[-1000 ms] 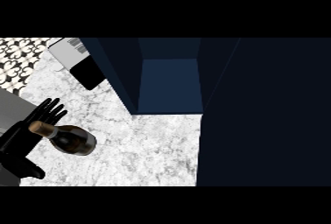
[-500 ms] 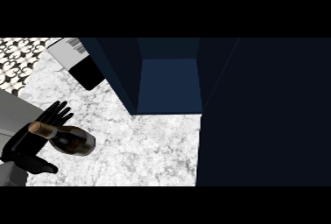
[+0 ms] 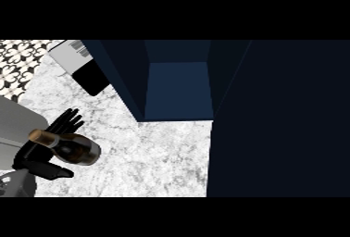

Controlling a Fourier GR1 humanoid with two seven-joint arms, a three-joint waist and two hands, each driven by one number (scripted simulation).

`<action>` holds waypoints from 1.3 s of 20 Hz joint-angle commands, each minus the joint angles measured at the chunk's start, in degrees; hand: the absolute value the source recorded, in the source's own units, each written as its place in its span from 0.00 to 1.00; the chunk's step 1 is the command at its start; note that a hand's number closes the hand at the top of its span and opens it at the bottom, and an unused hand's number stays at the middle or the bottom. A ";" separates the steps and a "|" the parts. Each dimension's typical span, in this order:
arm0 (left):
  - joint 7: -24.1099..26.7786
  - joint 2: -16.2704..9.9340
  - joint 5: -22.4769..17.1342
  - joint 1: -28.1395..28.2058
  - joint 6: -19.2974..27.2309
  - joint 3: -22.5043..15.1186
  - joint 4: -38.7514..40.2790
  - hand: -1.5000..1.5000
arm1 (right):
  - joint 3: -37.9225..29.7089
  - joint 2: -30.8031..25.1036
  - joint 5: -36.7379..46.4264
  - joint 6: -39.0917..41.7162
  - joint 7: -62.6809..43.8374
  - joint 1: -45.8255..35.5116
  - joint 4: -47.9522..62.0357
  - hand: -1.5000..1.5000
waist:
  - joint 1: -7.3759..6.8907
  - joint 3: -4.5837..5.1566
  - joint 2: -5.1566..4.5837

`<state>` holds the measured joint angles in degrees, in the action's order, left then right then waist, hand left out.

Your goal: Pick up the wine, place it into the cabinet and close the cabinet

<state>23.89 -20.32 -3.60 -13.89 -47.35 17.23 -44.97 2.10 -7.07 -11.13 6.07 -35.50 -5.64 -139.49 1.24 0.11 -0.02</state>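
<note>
One hand [image 3: 42, 155] beside wine [image 3: 71, 147]

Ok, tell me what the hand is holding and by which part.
Nothing yet: the left hand is open beside the wine bottle, fingers behind it and thumb below.

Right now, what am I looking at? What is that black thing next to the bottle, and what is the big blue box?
You are looking down from a robot's head onto a kitchen counter of white speckled stone. The black thing is the robot's left hand; its grey arm comes in from the bottom left corner. The hand is right beside a dark wine bottle with a brownish top, fingers behind it and thumb below. It is not yet gripping the bottle. The big blue box is a cabinet with its inside showing. The huge dark shape on the right looks like its open door. The robot's other hand is out of sight.
</note>
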 commanded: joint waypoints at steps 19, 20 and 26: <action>11.89 1.99 0.39 -2.75 -9.12 -8.29 9.19 1.00 | -0.38 0.40 -3.33 -0.35 -1.60 -0.54 -4.95 0.00 | 0.32 0.05 -0.05; 10.66 1.78 -0.48 -3.52 -8.37 -8.34 6.28 1.00 | -1.60 -0.84 -3.88 -0.18 -3.29 -0.04 -7.44 0.00 | 0.16 -0.03 0.26; 21.29 0.49 6.67 -0.01 -2.54 -14.50 0.67 1.00 | -0.83 0.29 -3.08 0.65 -0.11 -0.10 -3.49 0.00 | -0.06 0.06 0.04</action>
<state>32.46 -19.90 -1.27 -15.62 -44.77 6.39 -40.91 2.29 -6.70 -10.48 6.04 -35.46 -7.51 -138.86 1.20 0.15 0.06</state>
